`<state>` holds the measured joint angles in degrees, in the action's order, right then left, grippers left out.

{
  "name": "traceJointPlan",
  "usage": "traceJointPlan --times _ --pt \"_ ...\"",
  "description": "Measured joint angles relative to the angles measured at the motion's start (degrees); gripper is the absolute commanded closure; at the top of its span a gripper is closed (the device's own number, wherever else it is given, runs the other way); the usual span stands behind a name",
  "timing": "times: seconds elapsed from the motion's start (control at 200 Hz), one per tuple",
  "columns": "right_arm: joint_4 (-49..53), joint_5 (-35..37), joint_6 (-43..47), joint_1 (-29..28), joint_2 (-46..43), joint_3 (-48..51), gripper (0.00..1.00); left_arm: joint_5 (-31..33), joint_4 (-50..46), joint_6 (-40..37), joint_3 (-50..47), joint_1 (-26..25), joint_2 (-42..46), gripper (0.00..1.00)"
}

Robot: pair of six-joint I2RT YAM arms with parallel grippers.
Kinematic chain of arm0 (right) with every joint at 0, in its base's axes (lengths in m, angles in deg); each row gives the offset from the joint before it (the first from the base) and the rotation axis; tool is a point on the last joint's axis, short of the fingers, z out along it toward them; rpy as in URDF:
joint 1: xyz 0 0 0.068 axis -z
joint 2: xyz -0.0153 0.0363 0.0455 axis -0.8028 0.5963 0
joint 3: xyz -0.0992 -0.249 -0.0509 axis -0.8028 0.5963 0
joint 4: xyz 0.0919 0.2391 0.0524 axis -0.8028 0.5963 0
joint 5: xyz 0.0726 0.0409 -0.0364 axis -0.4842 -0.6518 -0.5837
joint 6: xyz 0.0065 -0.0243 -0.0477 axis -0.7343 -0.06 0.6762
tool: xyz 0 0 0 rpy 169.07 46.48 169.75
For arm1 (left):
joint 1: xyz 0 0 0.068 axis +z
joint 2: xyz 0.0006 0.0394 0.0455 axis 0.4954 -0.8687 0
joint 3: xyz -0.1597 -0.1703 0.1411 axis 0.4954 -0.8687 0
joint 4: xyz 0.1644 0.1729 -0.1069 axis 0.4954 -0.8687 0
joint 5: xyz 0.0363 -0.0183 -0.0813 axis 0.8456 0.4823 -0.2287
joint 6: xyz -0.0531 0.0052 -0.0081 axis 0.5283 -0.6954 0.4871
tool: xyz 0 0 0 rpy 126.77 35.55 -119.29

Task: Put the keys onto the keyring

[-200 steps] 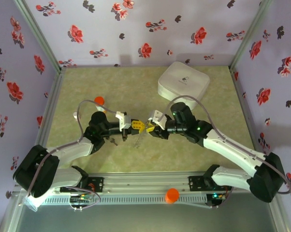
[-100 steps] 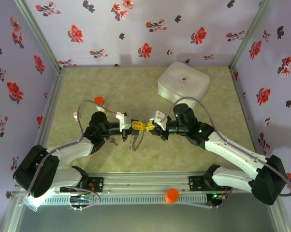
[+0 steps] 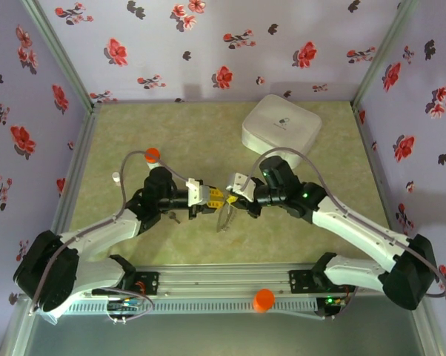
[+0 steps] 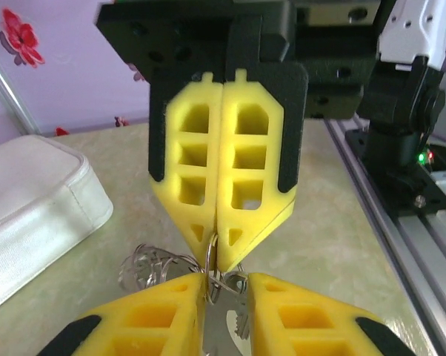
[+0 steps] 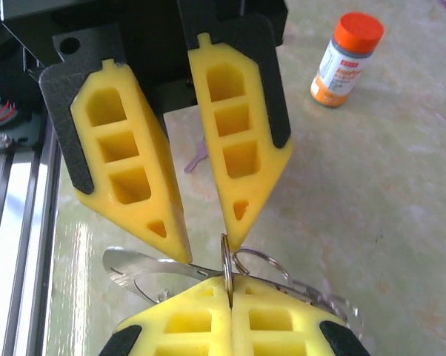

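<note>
My right gripper (image 5: 229, 285) is shut on a thin metal ring of the keyring (image 5: 227, 256), whose loops of wire and chain (image 4: 145, 267) trail off to one side. My left gripper (image 4: 224, 278) faces it tip to tip, fingers a little apart, one fingertip (image 5: 236, 222) touching the ring. A silver key (image 4: 230, 326) hangs from the ring between my left fingers. In the top view both grippers (image 3: 221, 198) meet at mid-table with the chain (image 3: 224, 217) dangling below them. A small dark key (image 3: 175, 217) lies on the table beneath my left arm.
A white rounded-square box (image 3: 281, 124) sits at the back right. An orange-capped vial (image 3: 152, 155) stands at the left behind my left arm. An orange cap (image 3: 264, 299) rests on the front rail. Floral walls close in three sides.
My right gripper has closed on the ring and my left gripper has opened off it. The meeting point stayed about where it was, and the chain now hangs under the right gripper.
</note>
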<state>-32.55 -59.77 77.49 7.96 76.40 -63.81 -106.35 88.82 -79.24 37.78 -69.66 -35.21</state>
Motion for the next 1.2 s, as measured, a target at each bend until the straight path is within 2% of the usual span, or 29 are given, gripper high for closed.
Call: traceJointPlan --times 0.21,0.415,0.45,0.56,0.64,0.825,1.0,1.2 --pt "9.6 4.0 6.3 -2.8 4.6 -6.2 1.0 1.2 -7.5 -3.9 1.4 -0.6 0.0 0.81" --pt "14.1 5.7 9.1 -4.7 7.8 -9.6 1.0 1.7 -10.2 -5.1 1.4 -0.7 0.0 1.0" --pt "14.4 5.7 9.2 -4.7 8.0 -9.8 1.0 1.8 -10.3 -5.3 1.5 -0.7 0.0 1.0" --pt "14.3 5.8 9.0 -4.7 7.8 -9.8 0.8 1.8 -10.4 -5.3 1.6 -0.8 0.0 1.0" --pt "11.9 4.3 6.9 -3.4 6.3 -8.5 0.73 2.1 -10.3 -5.2 1.6 -0.9 0.0 1.0" --pt "1.9 -1.4 0.9 2.8 -1.9 0.8 0.7 2.4 -3.5 -1.7 -0.8 -0.9 0.0 1.0" --pt "-7.1 -5.8 -4.9 3.0 -3.8 7.1 0.7 2.3 4.1 3.0 -3.4 -1.0 0.0 1.0" --pt "-10.8 -7.1 -7.9 3.0 -4.3 8.8 0.73 1.6 10.6 7.0 -4.1 -0.8 -1.1 1.0"
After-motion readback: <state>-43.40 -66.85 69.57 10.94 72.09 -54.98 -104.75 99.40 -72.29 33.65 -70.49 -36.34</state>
